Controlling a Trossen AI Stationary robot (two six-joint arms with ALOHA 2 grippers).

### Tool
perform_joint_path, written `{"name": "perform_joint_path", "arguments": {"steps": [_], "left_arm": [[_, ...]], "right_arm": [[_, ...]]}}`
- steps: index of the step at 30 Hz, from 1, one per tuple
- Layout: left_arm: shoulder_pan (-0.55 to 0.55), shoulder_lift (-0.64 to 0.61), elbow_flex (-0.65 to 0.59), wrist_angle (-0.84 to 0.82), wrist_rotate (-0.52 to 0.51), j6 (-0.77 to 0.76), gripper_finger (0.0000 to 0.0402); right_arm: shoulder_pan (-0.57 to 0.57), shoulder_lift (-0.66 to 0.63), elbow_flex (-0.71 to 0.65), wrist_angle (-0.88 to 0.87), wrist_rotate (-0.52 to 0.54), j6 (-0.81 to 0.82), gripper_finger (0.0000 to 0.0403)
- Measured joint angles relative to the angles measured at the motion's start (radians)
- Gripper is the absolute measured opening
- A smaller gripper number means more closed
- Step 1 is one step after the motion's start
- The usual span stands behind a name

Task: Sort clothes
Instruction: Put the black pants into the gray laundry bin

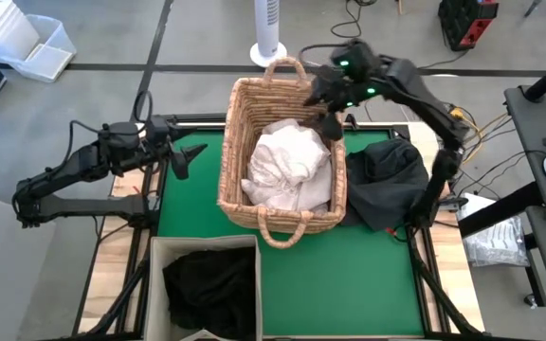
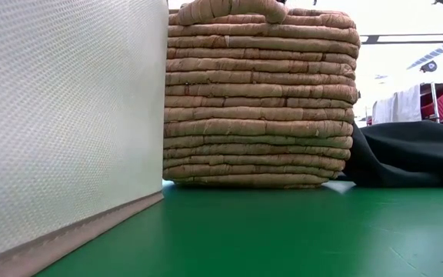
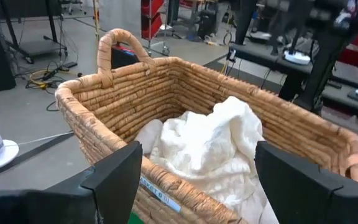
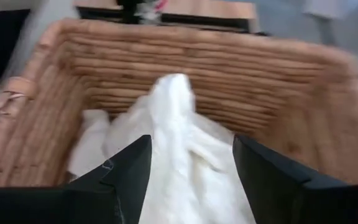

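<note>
A green table surface [image 1: 349,275] fills the middle of the high view, with grey floor and cables around it. At the centre stands the wicker basket [image 1: 240,161], which holds a heap of white clothes [image 1: 287,166]; the low view shows its woven wall [image 2: 260,100] close up. At the lower centre-left of the high view sits the beige fabric bin [image 1: 155,284] with black clothes [image 1: 211,289] inside. A dark garment [image 1: 391,180] lies on the table just right of the basket, touching its side. The right gripper [image 1: 330,121] is at the basket's upper right rim, over the white clothes; its wrist view shows the fingers [image 4: 126,174] spread on either side of a raised white fold [image 4: 179,143], not clamped on it. The left gripper [image 1: 190,158] hangs at the left of the basket, apart from it, jaws wide open and empty.
</note>
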Motion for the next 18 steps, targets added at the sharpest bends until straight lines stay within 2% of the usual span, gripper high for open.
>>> {"name": "perform_joint_path", "arguments": {"steps": [4, 9, 12, 18], "left_arm": [[0.000, 0.007, 0.000, -0.002, 0.013, 0.033, 0.0288], [0.000, 0.019, 0.000, -0.012, 0.038, 0.045, 0.0288], [0.000, 0.031, -0.001, -0.012, 0.038, 0.045, 0.0288], [0.000, 0.057, -0.001, -0.012, 0.040, 0.061, 0.0288]], "right_arm": [[0.001, -0.087, -0.001, -0.028, 0.163, 0.087, 0.0196], [0.000, -0.174, -0.065, -0.146, 0.278, 0.205, 0.0154], [0.000, -0.247, -0.148, -0.171, 0.318, 0.278, 0.0125], [0.000, -0.428, -0.373, -0.103, 0.347, 0.402, 0.0079]]}}
